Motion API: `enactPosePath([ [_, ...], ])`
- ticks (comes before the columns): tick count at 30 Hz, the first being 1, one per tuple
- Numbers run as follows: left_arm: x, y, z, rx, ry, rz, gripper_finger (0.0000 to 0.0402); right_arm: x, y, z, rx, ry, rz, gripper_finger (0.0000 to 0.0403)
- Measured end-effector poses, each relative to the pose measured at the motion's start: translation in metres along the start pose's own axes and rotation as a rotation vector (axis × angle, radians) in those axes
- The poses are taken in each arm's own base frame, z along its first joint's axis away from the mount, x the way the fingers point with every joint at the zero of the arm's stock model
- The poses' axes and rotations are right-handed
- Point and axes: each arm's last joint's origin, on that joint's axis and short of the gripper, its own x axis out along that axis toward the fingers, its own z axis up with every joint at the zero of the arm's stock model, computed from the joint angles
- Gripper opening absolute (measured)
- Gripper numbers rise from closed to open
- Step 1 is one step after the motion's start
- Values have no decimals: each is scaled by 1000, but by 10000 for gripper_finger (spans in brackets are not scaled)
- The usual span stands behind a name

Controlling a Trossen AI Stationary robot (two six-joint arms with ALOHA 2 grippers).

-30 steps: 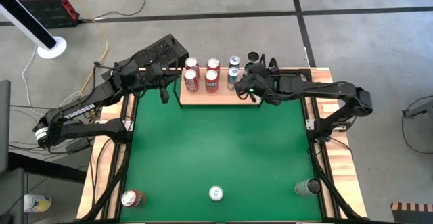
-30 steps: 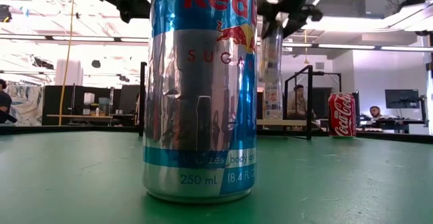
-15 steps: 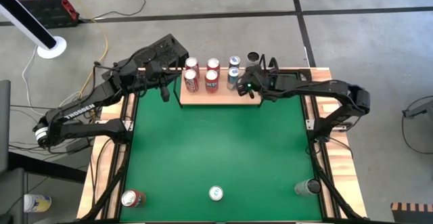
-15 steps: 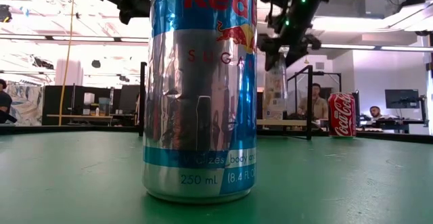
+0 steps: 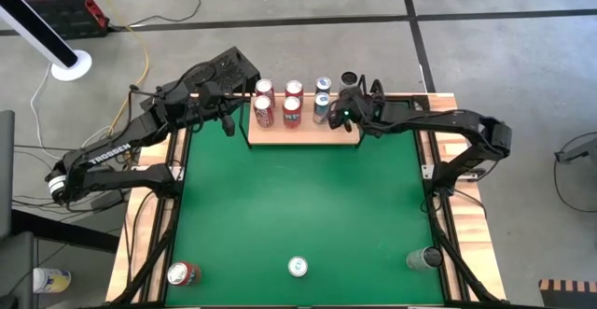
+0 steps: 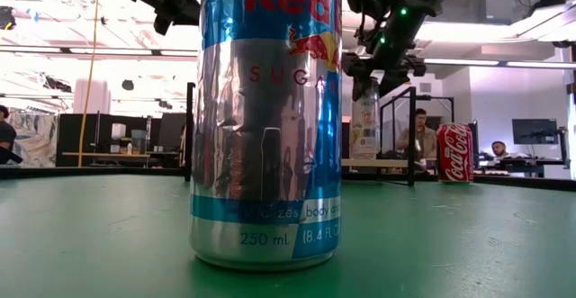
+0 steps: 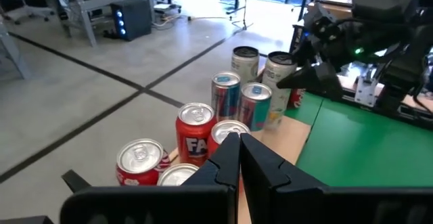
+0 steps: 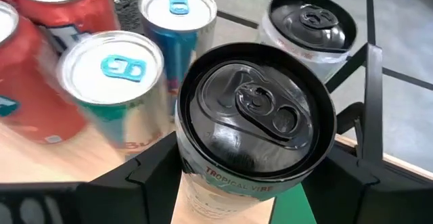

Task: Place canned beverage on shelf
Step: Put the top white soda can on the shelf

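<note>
Since the earlier frame the right gripper (image 5: pixel 342 113) has moved further over the flat light-wood shelf (image 5: pixel 303 133), its fingers clasping a pale black-topped can (image 8: pixel 254 126) beside the blue-tabbed cans (image 8: pixel 111 92). The left gripper (image 7: pixel 238 158), fingers closed on nothing, hangs near the shelf's left end.

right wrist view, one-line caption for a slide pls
Right gripper holds a black-topped can above the shelf, beside blue-tabbed cans.

Light-wood shelf board (image 5: pixel 300 134) at the green worktop's (image 5: pixel 298 206) far edge, red and silver-blue cans (image 5: pixel 291 109) on it, three cans along the near edge
</note>
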Motion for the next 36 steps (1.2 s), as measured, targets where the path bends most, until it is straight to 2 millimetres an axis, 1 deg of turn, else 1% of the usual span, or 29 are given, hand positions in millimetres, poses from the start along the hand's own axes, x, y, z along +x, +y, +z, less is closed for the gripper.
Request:
enactPosePath([
  [3, 0, 0, 0, -16, 0, -4, 0, 7, -2, -10, 3, 9, 9, 276],
  [5, 0, 0, 0, -27, 1, -4, 0, 8, -2, -11, 5, 9, 13, 276],
  [10, 0, 0, 0, -38, 1, -4, 0, 9, -1, -10, 0, -2, 28, 276],
  [15, 0, 1, 0, -39, 0, 21, 0, 13, -5, -7, 18, 12, 55, 279],
  [23, 0, 1, 0, -42, 0, 21, 0, 15, -7, -6, 22, 24, 66, 337],
  [25, 0, 1, 0, -42, 1, 22, 0, 15, -9, -5, 23, 29, 67, 346],
  [30, 0, 1, 0, -30, 1, 27, 0, 10, -10, 2, -7, 55, 54, 347],
  [36, 0, 2, 0, -12, -1, 76, 0, 4, -11, 13, -21, 53, 49, 344],
])
